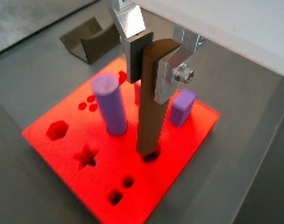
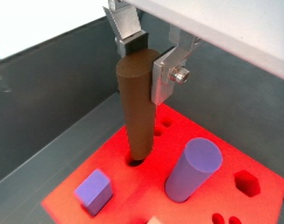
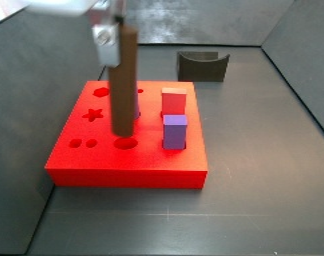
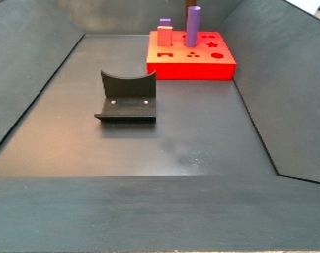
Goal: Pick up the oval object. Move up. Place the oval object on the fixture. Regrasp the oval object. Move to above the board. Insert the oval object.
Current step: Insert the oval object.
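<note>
Now the gripper (image 2: 145,57) above the board (image 1: 180,144) clamps the brown peg (image 2: 138,109), its tip still above a hole; insertion not yet begun, next press straight down

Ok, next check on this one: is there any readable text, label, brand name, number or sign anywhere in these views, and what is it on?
None: no text, label, brand or number shows in any view.
The board, the fixture, the oval object, the purple cylinder and the hand, holding the oval object above the board, are all unmarked.
</note>
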